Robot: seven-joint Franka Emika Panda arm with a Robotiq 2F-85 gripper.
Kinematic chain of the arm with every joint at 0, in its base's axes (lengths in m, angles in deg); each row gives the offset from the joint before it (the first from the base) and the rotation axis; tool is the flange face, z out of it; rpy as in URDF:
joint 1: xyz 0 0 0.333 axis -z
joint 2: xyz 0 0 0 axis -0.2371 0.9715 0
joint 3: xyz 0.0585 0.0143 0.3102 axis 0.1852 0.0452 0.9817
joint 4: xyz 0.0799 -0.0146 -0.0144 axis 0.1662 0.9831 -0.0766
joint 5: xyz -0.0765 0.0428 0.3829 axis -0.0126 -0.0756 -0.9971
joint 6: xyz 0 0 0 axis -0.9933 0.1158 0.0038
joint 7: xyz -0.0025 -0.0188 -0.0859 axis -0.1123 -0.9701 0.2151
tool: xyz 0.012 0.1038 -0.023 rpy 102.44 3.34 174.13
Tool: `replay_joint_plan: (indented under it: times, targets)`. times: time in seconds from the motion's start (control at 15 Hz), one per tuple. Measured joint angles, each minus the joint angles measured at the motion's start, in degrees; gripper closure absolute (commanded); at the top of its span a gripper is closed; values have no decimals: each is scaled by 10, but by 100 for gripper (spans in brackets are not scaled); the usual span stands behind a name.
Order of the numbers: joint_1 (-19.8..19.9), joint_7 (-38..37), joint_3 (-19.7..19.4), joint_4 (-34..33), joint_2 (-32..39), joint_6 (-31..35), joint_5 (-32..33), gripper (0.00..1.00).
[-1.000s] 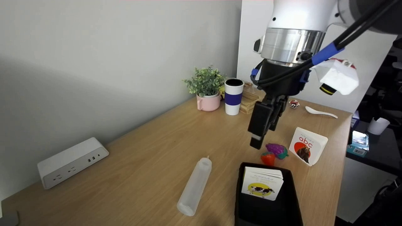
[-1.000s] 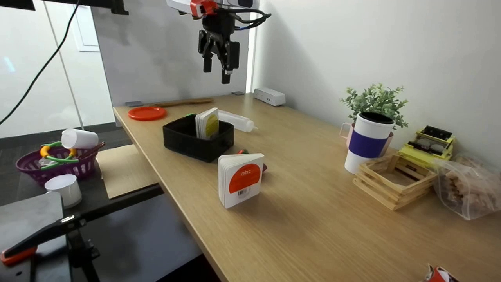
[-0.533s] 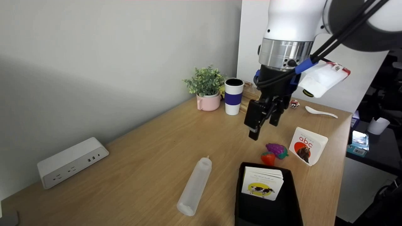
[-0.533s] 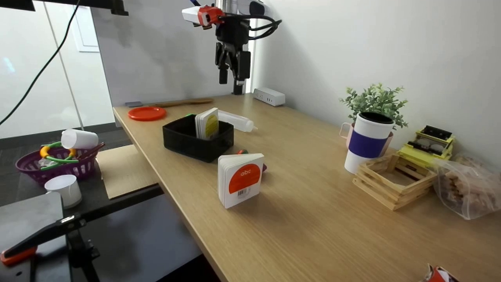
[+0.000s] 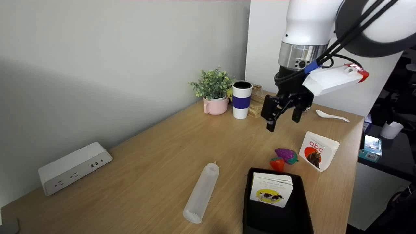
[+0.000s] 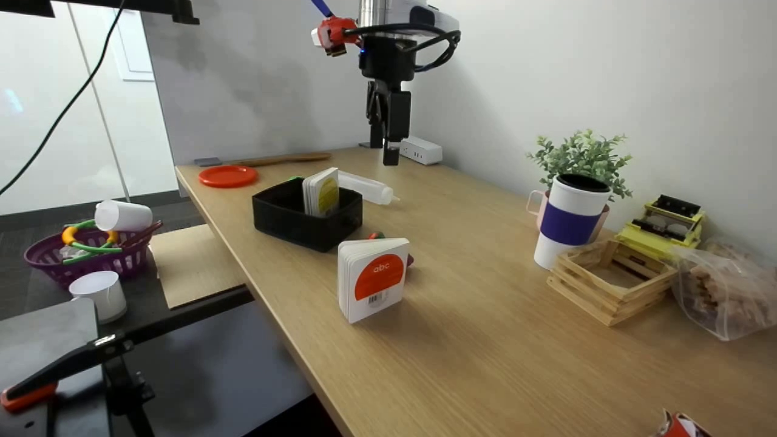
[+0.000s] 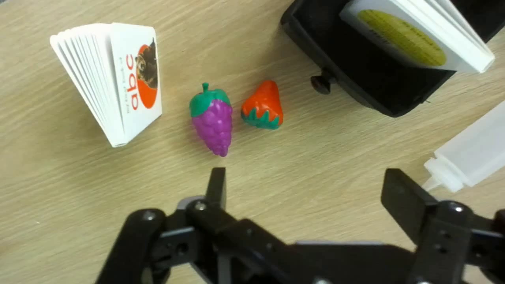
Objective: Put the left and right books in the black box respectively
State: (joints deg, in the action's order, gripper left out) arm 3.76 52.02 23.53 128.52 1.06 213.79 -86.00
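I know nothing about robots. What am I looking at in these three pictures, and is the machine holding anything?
The machine is a robot arm, and the gripper at its end works like a hand. Two pictures come from cameras standing outside the robot; the close-up, looking down, is taken from its wrist, which is why dark jaws show along the bottom.

On the table sits a black box with a cow book inside. The abc book stands outside it, and between that book and the box lie toy grapes and a toy strawberry. A squeeze bottle lies beside the box; a potted plant and a purple-banded cup stand close together.

Nothing is held: the jaws stand wide apart above the table, with nothing between them.
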Motion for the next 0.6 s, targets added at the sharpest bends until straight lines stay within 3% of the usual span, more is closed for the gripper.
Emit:
replay_joint_plan:
  times: [0.6]
  targets:
    - [27, -4, -5, 103, -73, -18, 6, 0]
